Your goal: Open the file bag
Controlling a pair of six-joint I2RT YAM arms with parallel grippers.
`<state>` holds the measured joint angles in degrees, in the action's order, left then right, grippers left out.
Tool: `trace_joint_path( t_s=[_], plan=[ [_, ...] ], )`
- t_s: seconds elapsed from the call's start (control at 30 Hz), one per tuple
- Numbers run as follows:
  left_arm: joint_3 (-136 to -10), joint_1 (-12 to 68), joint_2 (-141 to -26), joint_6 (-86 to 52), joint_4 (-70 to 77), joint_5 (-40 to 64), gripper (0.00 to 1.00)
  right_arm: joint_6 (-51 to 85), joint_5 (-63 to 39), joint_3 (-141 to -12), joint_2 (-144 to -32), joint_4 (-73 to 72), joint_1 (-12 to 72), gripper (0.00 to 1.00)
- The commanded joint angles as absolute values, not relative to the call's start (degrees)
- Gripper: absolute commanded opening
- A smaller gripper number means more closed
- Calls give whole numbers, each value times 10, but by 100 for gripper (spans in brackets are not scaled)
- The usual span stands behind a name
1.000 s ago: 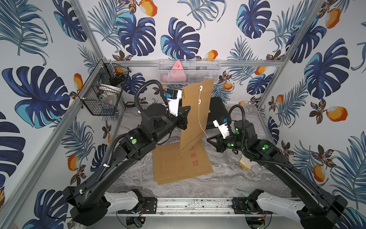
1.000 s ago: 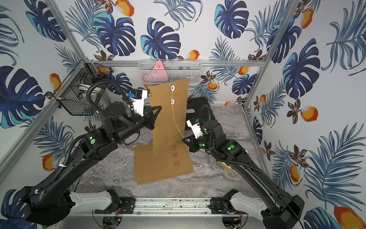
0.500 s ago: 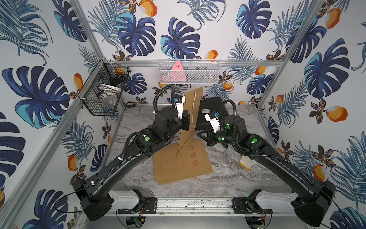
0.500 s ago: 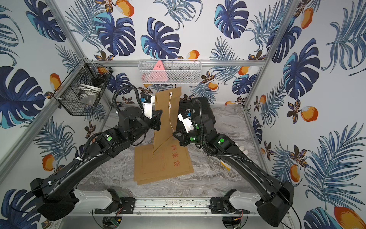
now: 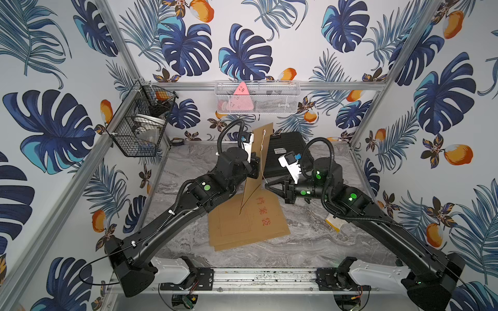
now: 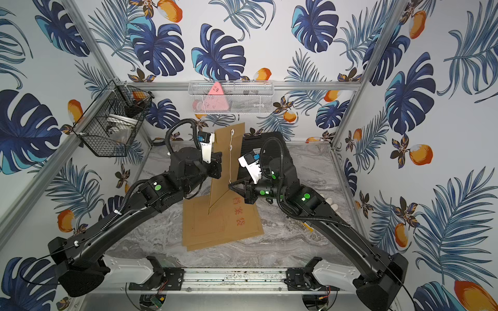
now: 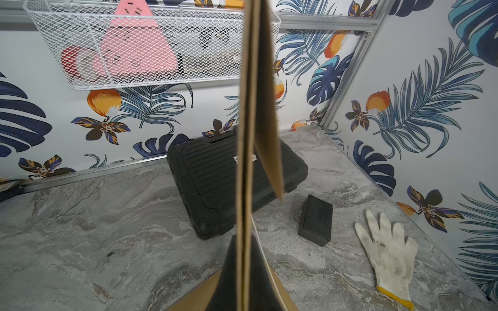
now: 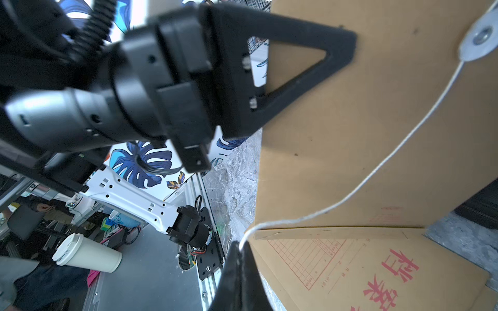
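Two pinches matter here: the left gripper (image 5: 255, 168) clamps the 9 o'clock edge of the bag (image 5: 268, 140), roughly upright over mid-table (image 5: 310, 237), while the right gripper (image 5: 266, 185), at its 3 o'clock, nips the string (image 5: 262, 164) end, so unwinding looks its job.

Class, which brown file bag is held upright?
The file bag in the left claw, its string pinched by the right claw; the stacked bags lie flat.
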<state>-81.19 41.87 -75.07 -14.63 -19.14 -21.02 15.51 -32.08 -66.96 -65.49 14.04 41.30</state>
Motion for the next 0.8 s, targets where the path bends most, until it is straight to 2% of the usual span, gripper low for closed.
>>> trace_joint_path(
  t_s=[0.0, 0.77],
  plan=[
    [-807, 417, -752, -139, -166, -221, 0, 137, -335, -666, -641, 111, 414, 0],
    [-780, 418, -773, -133, -190, -249, 0, 131, -339, -661, -607, 111, 414, 0]
  ],
)
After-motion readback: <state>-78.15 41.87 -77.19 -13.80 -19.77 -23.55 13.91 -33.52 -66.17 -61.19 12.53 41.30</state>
